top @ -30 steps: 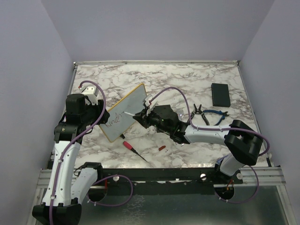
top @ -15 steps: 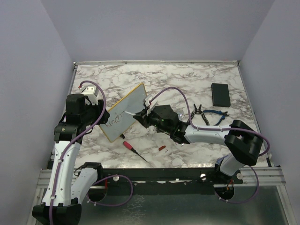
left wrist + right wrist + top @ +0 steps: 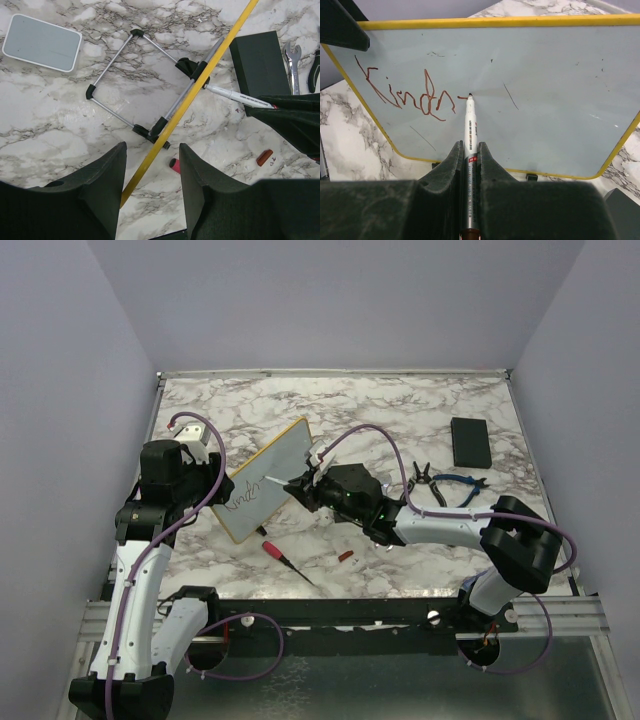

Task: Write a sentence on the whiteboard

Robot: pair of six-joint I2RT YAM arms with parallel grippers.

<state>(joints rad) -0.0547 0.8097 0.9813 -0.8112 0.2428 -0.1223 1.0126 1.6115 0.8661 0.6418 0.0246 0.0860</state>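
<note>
The whiteboard with its yellow frame stands tilted on a wire easel at centre left. Red-brown script, the start of the sentence, reads "Kindn" on its pale face. My right gripper is shut on a white marker, whose tip touches the board just right of the last letter. My left gripper is open at the board's near left corner. The yellow edge runs between its fingers, close to the left one.
A black slab lies at the back right, with blue-handled pliers and a wrench nearer. A red-handled screwdriver and a red cap lie in front of the board. A pale grey rounded plate lies behind the board.
The right gripper has edged a little up the board with the marker. The left arm and the board have not moved.
</note>
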